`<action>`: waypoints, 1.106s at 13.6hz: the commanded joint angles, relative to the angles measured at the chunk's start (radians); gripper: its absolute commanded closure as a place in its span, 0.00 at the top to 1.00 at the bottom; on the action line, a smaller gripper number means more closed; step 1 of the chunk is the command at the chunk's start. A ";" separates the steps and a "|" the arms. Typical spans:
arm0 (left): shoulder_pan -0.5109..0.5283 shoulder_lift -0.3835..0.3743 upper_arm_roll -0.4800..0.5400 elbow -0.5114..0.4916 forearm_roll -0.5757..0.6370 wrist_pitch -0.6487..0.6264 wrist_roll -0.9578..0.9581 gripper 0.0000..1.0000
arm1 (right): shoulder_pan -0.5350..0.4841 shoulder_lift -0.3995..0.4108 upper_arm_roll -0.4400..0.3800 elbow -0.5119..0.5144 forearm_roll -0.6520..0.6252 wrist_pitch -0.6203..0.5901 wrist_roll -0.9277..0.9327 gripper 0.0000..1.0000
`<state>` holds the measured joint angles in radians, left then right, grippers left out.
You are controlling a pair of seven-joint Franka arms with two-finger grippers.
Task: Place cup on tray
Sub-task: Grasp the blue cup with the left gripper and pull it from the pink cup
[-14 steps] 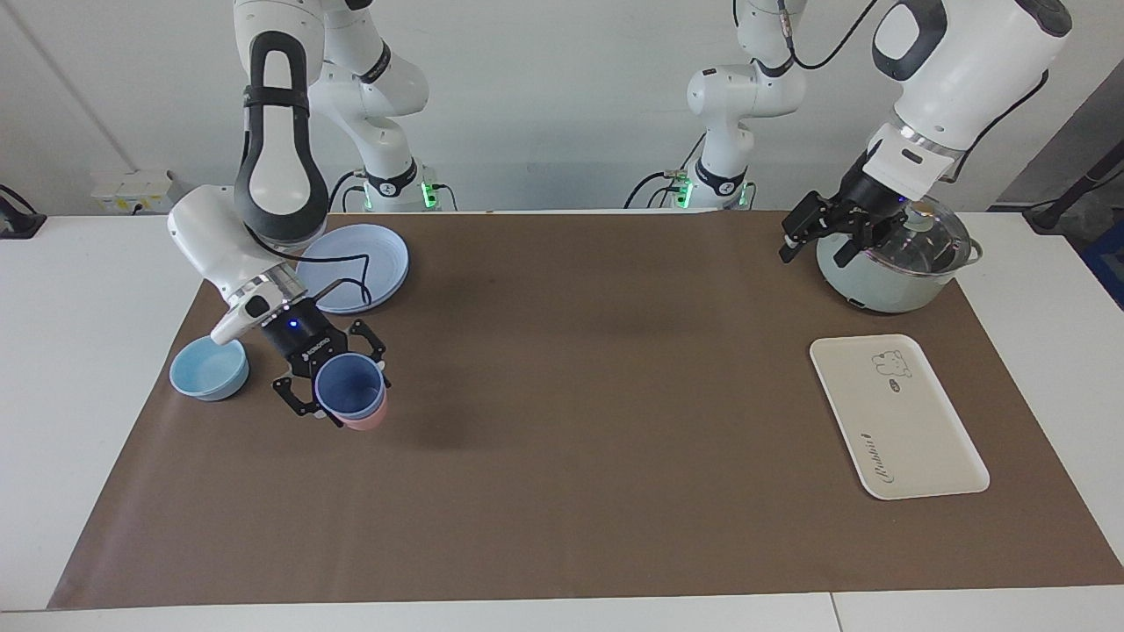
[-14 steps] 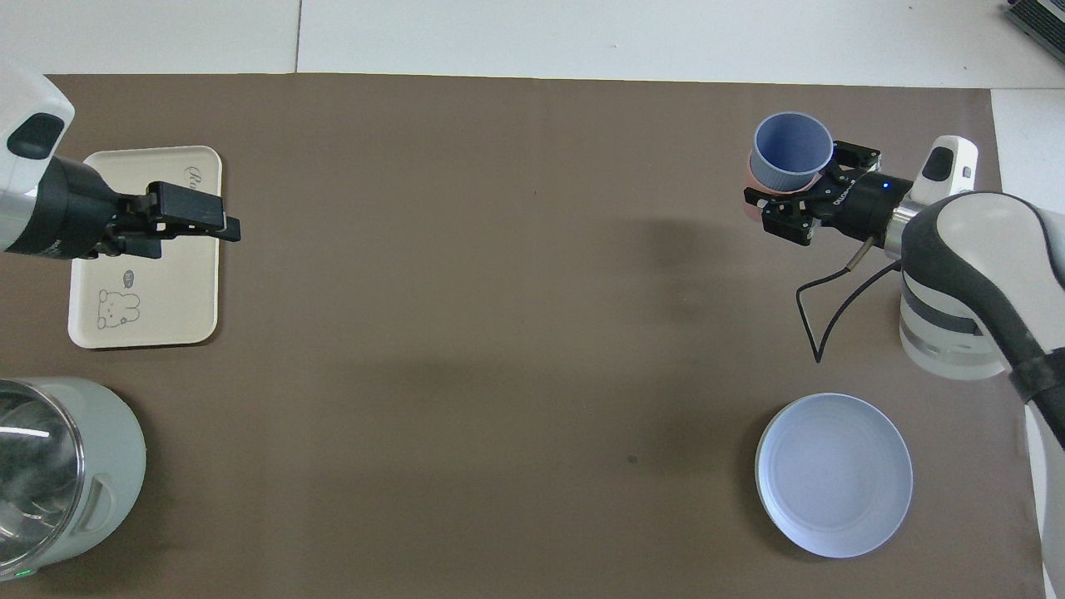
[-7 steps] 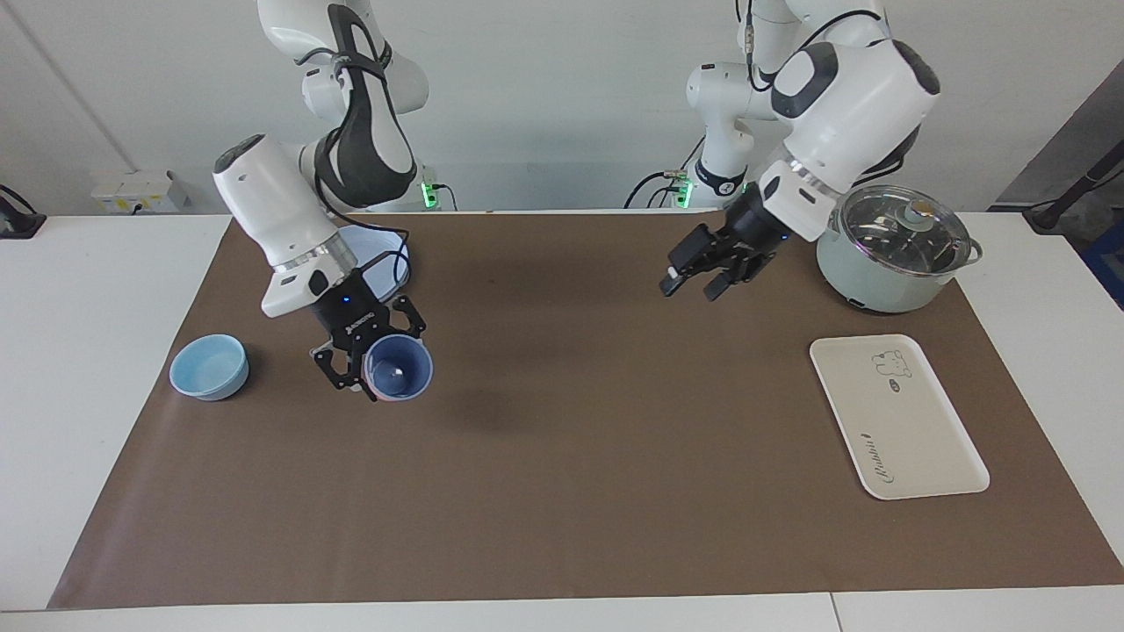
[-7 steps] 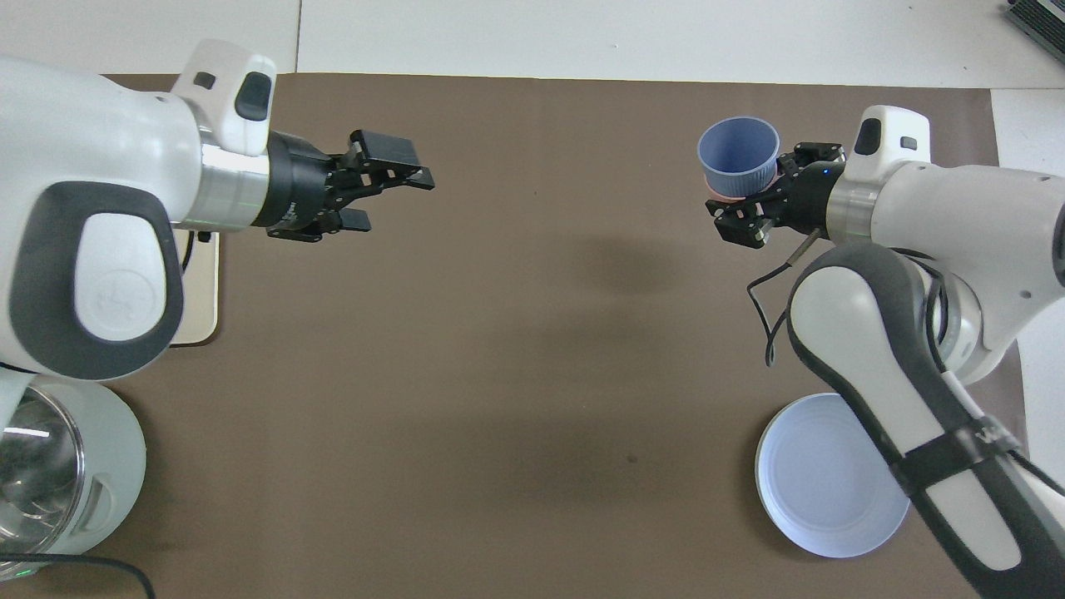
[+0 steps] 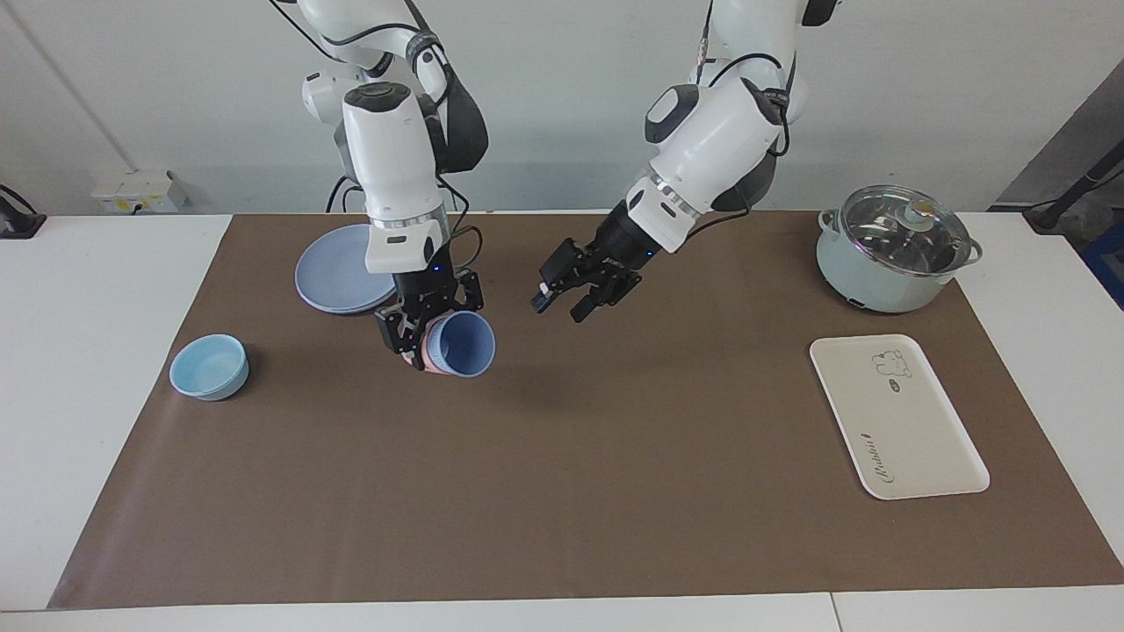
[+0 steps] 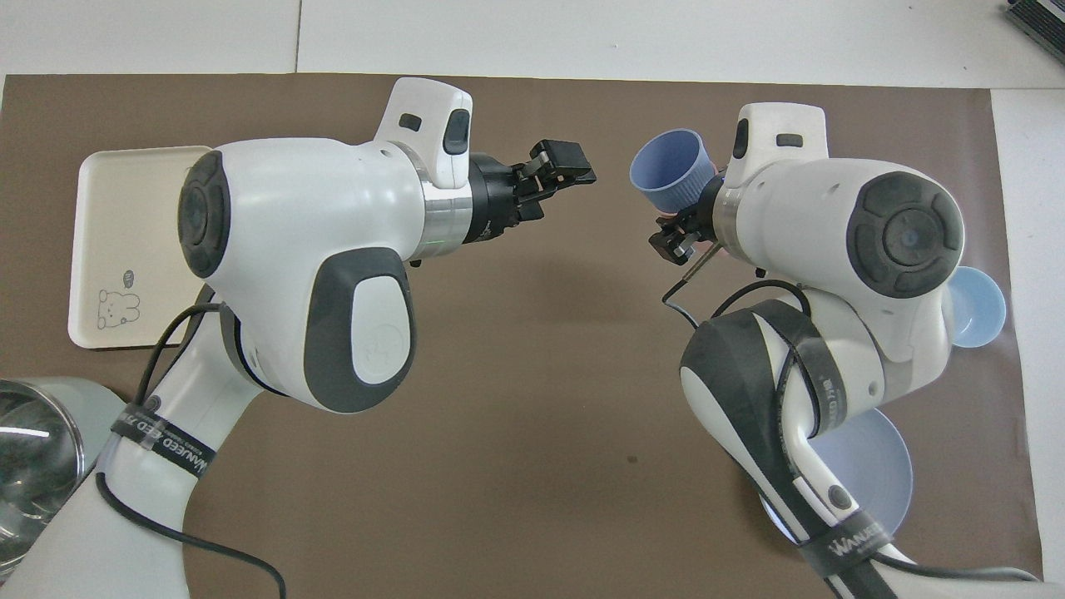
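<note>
The periwinkle-blue cup (image 5: 466,344) sits nested in a salmon-pink cup (image 5: 429,351). My right gripper (image 5: 421,338) is shut on this pair and holds it tilted in the air over the mat, toward the middle. The blue cup (image 6: 670,170) and right gripper (image 6: 682,225) also show in the overhead view. My left gripper (image 5: 575,298) is open and empty, in the air over the middle of the mat, a short way from the cup; it also shows in the overhead view (image 6: 566,170). The cream-white tray (image 5: 913,430) lies flat and bare at the left arm's end (image 6: 116,225).
A pale green pot with a glass lid (image 5: 896,254) stands nearer to the robots than the tray. A round blue plate (image 5: 338,272) and a light-blue bowl (image 5: 209,367) lie at the right arm's end. A brown mat (image 5: 562,491) covers the table.
My right gripper has lifted the nested cups and carried them from beside the bowl toward the table's middle. My left gripper has swung from the pot toward the middle.
</note>
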<state>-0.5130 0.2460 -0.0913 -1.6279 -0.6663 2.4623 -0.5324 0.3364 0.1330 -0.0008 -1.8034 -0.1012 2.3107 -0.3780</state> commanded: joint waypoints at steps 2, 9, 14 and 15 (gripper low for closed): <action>-0.050 0.102 0.016 0.068 -0.016 0.091 -0.035 0.74 | 0.030 0.003 0.002 0.042 -0.142 -0.080 0.024 0.00; -0.099 0.139 0.012 0.117 -0.006 0.119 -0.121 0.66 | 0.058 0.003 0.002 0.041 -0.204 -0.096 0.031 0.00; -0.124 0.134 0.012 0.106 0.020 0.077 -0.126 0.17 | 0.058 0.003 0.002 0.039 -0.215 -0.096 0.039 0.00; -0.122 0.134 0.012 0.106 0.037 0.067 -0.126 0.09 | 0.058 0.003 0.002 0.039 -0.215 -0.096 0.039 0.00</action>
<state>-0.6240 0.3787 -0.0886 -1.5316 -0.6569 2.5587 -0.6459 0.3904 0.1331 -0.0070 -1.7778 -0.2894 2.2333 -0.3726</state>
